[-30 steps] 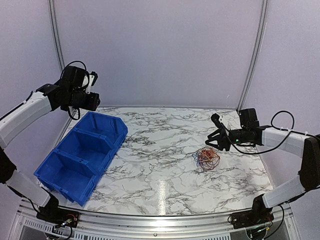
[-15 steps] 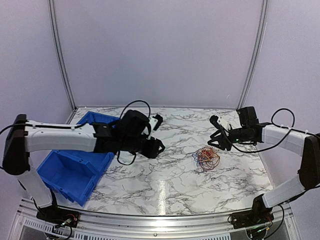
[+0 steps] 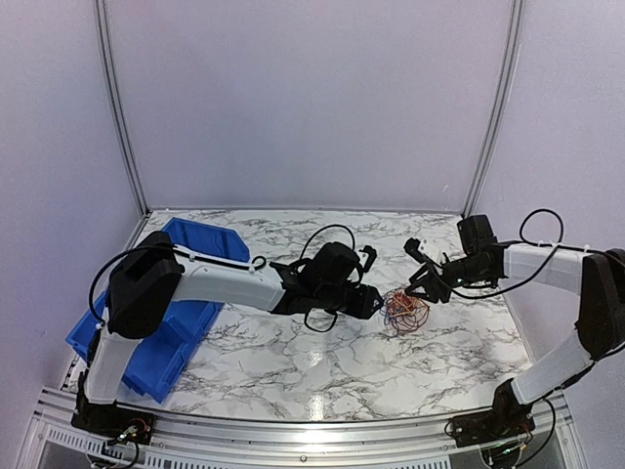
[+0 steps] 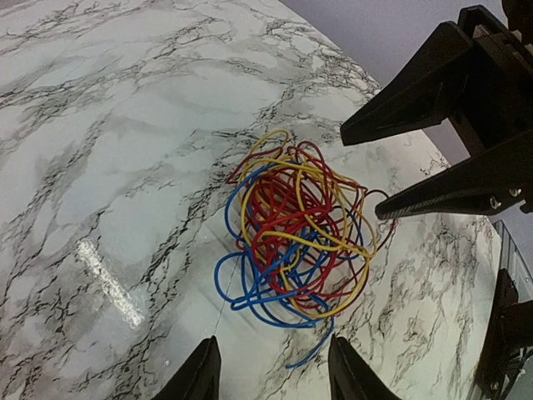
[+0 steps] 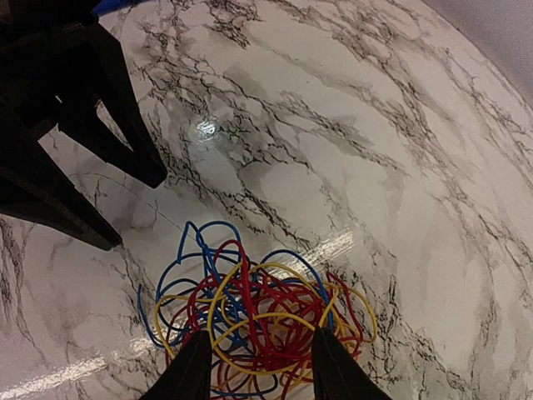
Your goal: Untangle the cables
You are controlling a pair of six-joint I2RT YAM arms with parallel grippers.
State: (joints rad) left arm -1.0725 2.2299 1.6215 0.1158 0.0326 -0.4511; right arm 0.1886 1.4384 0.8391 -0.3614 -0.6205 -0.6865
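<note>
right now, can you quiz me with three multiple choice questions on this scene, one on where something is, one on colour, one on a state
1. The cables lie:
A. on the floor
B. on the marble table
C. hanging in the air

2. Their colours are:
A. red, blue and yellow
B. green and white
C. all black

3. The left gripper and right gripper are:
A. both shut on cables
B. one open, one shut
C. both open, holding nothing

Answers:
1 B, the tangle rests on the tabletop in both wrist views.
2 A, those three colours show in the close views.
3 C, each wrist view shows both pairs of fingers spread apart while the tangle lies loose on the table.
</note>
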